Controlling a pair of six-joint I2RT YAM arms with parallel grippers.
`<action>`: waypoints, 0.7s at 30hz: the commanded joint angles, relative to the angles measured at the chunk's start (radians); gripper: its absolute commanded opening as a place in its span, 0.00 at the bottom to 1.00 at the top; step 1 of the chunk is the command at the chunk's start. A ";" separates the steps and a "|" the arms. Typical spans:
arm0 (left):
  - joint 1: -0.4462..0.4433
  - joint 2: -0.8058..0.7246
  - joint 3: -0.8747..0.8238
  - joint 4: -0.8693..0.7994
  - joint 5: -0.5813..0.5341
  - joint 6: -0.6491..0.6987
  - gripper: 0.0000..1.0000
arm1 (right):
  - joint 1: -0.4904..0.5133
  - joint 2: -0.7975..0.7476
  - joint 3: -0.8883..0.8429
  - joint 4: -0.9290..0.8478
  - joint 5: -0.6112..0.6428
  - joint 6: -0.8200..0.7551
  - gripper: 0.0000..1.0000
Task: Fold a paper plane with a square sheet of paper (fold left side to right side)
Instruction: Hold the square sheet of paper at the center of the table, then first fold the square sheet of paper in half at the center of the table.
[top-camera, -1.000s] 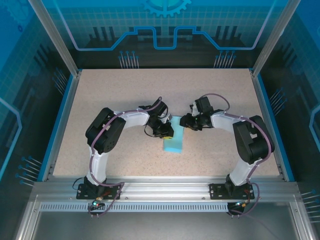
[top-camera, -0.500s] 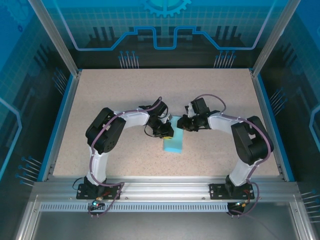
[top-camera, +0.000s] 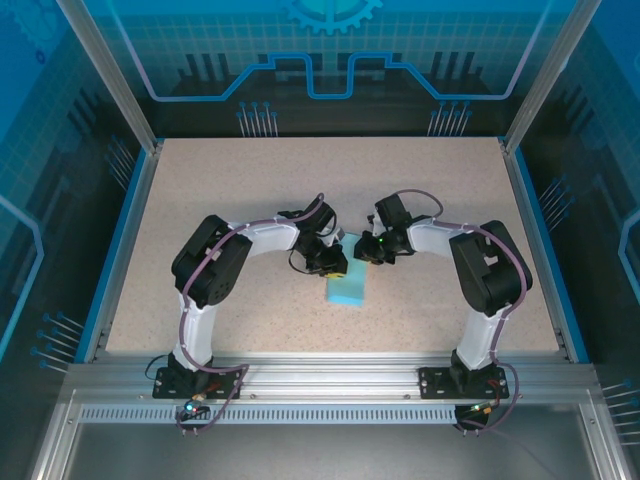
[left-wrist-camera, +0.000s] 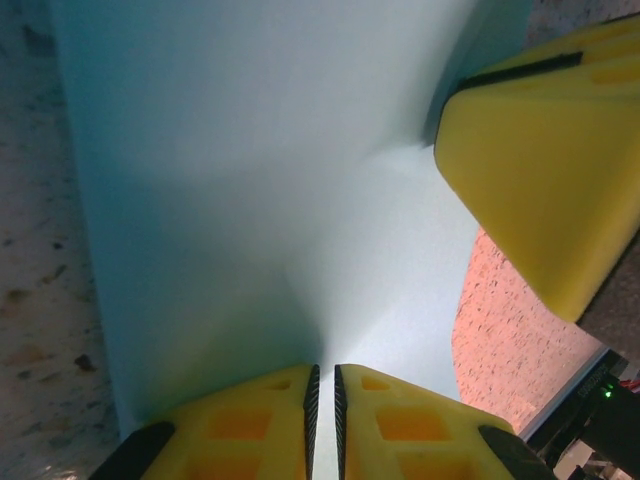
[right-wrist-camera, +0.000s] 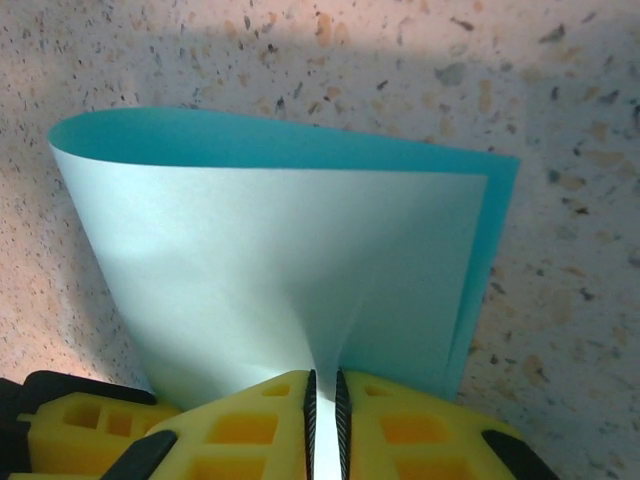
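compared with a second ago, the right arm (top-camera: 485, 265) has swung its elbow inward and carried its gripper leftward onto the paper, closing as it arrives; the left arm (top-camera: 215, 260) has not shifted.

speckled tabletop (top-camera: 200, 200): the work surface, with both arms reaching to its middle.

square sheet of paper (right-wrist-camera: 300, 230): lies near the table's centre between the two wrists, doubled over on itself. one side forms a rounded, uncreased loop; on the opposite side the lower layer peeks out as a darker strip past the upper one.

right gripper (right-wrist-camera: 325, 395): jaws together, pinching the upper layer's edge.

left gripper (left-wrist-camera: 323, 385): jaws likewise clamped on the sheet, just beside the right gripper's yellow finger.

risks, as judged: the layers already look slightly offset, so pressing the loop flat now would probably set a skewed crease. two pinches this close could wrinkle or tear the thin paper if the arms pull apart. releasing before the fold is flattened would likely let the loop spring open.
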 joint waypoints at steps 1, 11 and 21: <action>-0.011 0.033 0.017 -0.051 -0.022 0.024 0.17 | 0.016 0.020 0.017 -0.078 0.033 0.001 0.16; -0.010 0.017 0.016 -0.033 -0.003 0.010 0.18 | 0.016 0.040 0.018 -0.118 0.058 -0.010 0.12; -0.011 -0.029 -0.055 -0.050 0.025 0.020 0.18 | 0.014 0.066 0.034 -0.179 0.098 -0.016 0.10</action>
